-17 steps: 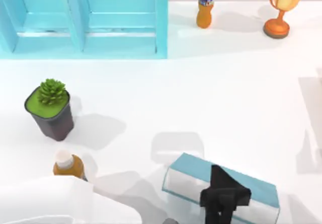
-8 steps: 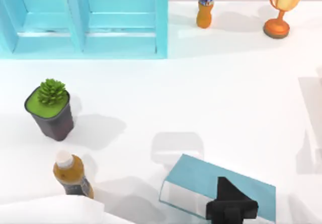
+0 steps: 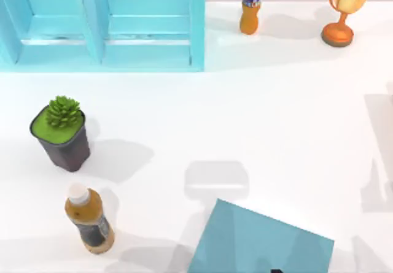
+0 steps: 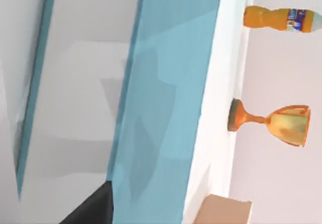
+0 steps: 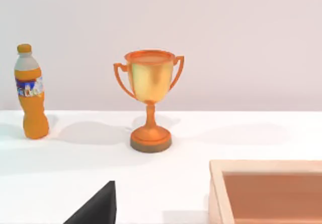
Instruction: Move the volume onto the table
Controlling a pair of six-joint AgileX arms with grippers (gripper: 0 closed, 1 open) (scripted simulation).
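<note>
The volume (image 3: 261, 242) fills the near edge of the top view, teal cover up, right of centre on the white bench (image 3: 245, 119). A dark sliver of the left end effector (image 3: 276, 270) shows at its lower edge; whether its fingers are spread or pinching, I cannot tell. A brown bottle (image 3: 89, 218) stands to the left.

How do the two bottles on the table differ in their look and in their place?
The orange bottle has an orange cap and a blue label; the brown bottle has a white cap and a dark label. The orange bottle stands at the far edge near the trophy; the brown bottle stands near the front left, below the potted plant. Both stand upright.
</note>
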